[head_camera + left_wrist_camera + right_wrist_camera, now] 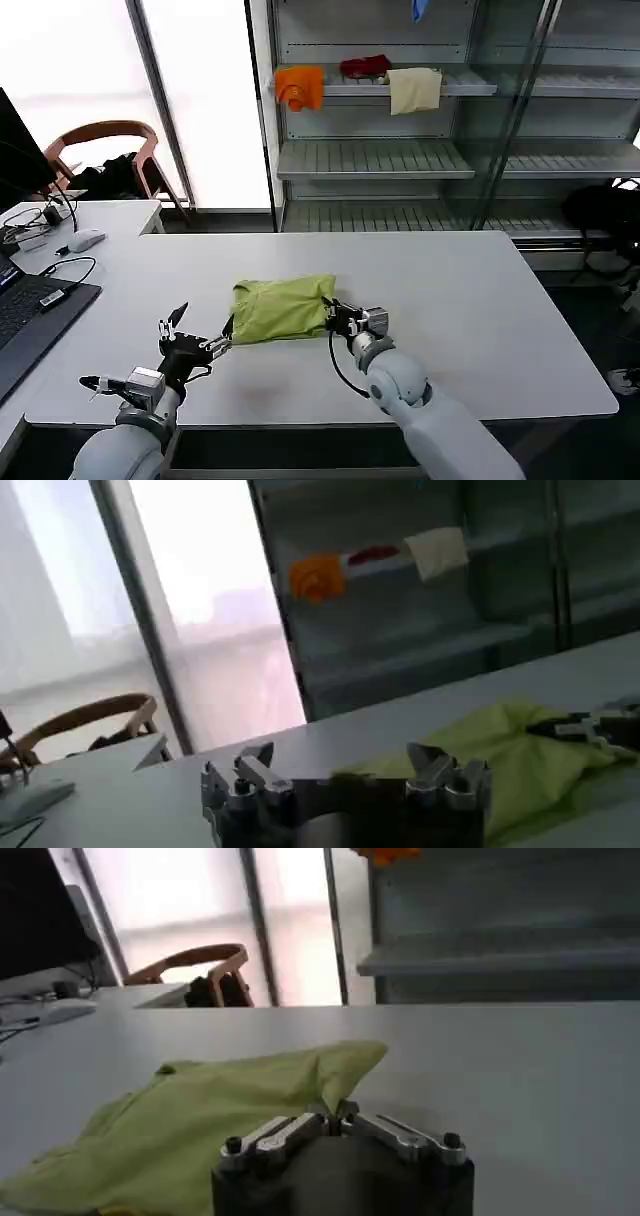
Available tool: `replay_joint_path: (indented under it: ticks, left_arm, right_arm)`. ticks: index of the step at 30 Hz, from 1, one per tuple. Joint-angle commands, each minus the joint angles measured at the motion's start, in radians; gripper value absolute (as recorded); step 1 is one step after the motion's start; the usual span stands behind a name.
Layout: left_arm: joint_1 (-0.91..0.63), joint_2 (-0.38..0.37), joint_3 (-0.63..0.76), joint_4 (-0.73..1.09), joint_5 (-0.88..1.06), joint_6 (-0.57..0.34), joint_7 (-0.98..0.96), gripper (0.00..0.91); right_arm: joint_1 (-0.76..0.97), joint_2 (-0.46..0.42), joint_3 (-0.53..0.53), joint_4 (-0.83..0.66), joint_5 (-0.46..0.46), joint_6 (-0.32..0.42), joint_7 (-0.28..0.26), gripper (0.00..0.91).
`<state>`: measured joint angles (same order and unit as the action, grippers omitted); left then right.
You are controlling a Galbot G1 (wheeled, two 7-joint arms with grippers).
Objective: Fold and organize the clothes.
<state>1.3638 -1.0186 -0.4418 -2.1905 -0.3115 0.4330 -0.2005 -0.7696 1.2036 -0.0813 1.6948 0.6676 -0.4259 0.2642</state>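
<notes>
One lime yellow-green T-shirt (283,308) is being seen bunched into a loose fold near the front middle of the white table (470,320). Two grippers are being seen at it. The right gripper (332,315) is being held against the shirt's right edge, and in the right wrist view its fingers (300,1130) are being pressed together on a pinch of the fabric (200,1123), so it is clenched on the T-shirt. The left gripper (195,335) is being held just beside the shirt's lower left corner; in the left wrist view its two fingers (250,775) are being kept wide apart with nothing between them, the cloth (520,750) lying beyond them.

On the shelving behind the table four cloths are being counted: one orange cloth (300,87), one red cloth (365,67), one cream cloth (414,90) and one blue cloth. One wooden chair (105,135) is standing by the window, and a laptop (30,310) is being cut off at the table's left edge.

The shirt's sleeves and any label are being hidden in the folds. The far tip of the right gripper (590,727) is being shown on the shirt in the left wrist view. In the right wrist view, part of the orange cloth (390,854) is being cut off at the frame's edge.
</notes>
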Motion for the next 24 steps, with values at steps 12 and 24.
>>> replay_joint_path:
  ticks: [12, 24]
  left_arm:
    - [0.016, -0.008, 0.021, -0.008, 0.009, -0.009, 0.004, 0.907]
    - [0.018, -0.003, 0.017, -0.022, 0.004, -0.009, 0.0, 0.907]
  right_arm:
    - [-0.104, -0.242, 0.155, 0.035, -0.116, -0.024, -0.006, 0.907]
    - [-0.121, -0.284, 0.239, 0.113, -0.2, -0.122, 0.005, 0.907]
